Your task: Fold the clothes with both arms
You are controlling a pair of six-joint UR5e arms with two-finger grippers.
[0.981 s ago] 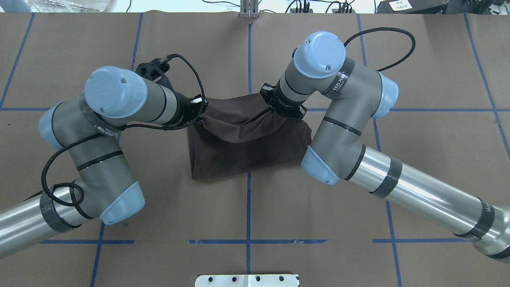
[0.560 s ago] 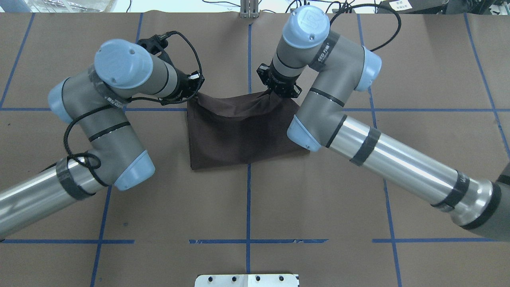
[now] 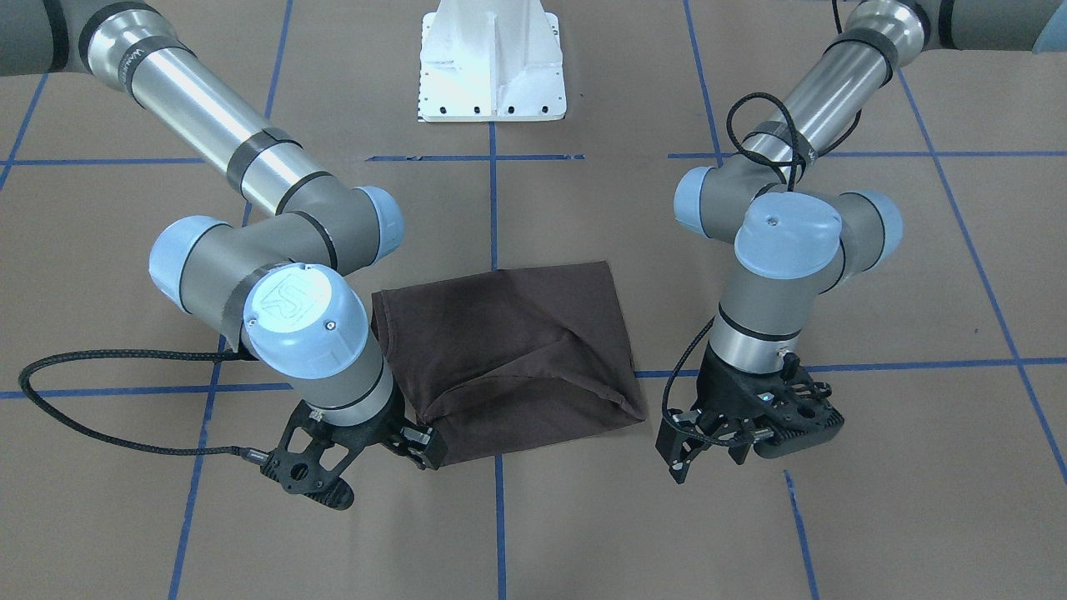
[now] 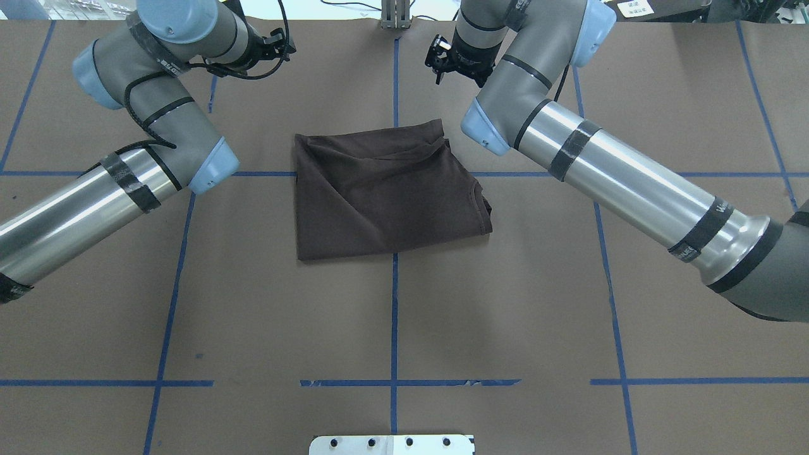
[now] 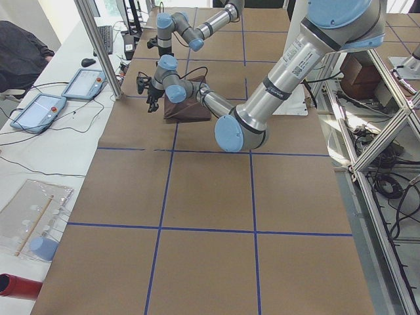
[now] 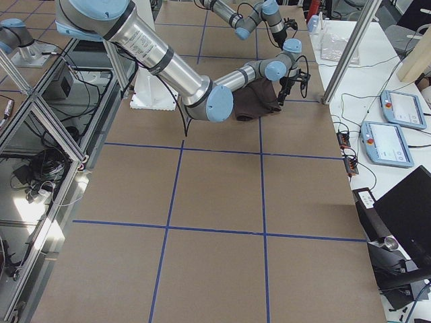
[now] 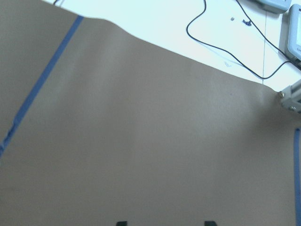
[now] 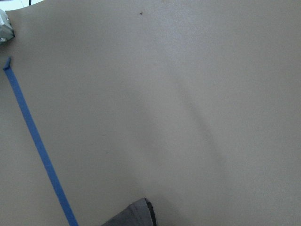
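Observation:
The dark brown T-shirt (image 4: 385, 189) lies folded in a rough rectangle on the brown paper at mid-table, with a few creases across its top layer; it also shows in the front view (image 3: 517, 358). My left gripper (image 4: 281, 43) hangs above bare paper beyond the shirt's far left corner, open and empty; its two fingertips (image 7: 121, 223) stand apart in the left wrist view. My right gripper (image 4: 440, 62) hangs beyond the shirt's far right corner, open and empty. In the front view it (image 3: 417, 446) appears beside the shirt's corner. A bit of dark cloth (image 8: 134, 214) shows in the right wrist view.
Blue tape lines (image 4: 394, 303) grid the paper-covered table. The white base pedestal (image 3: 492, 58) stands at the robot's side. The table's far edge, with cables and tablets (image 5: 39, 111), lies just past both grippers.
Both grippers have let go of the shirt's far edge and moved away toward the table's far edge. The lifted layer has dropped, and the shirt now lies flat.

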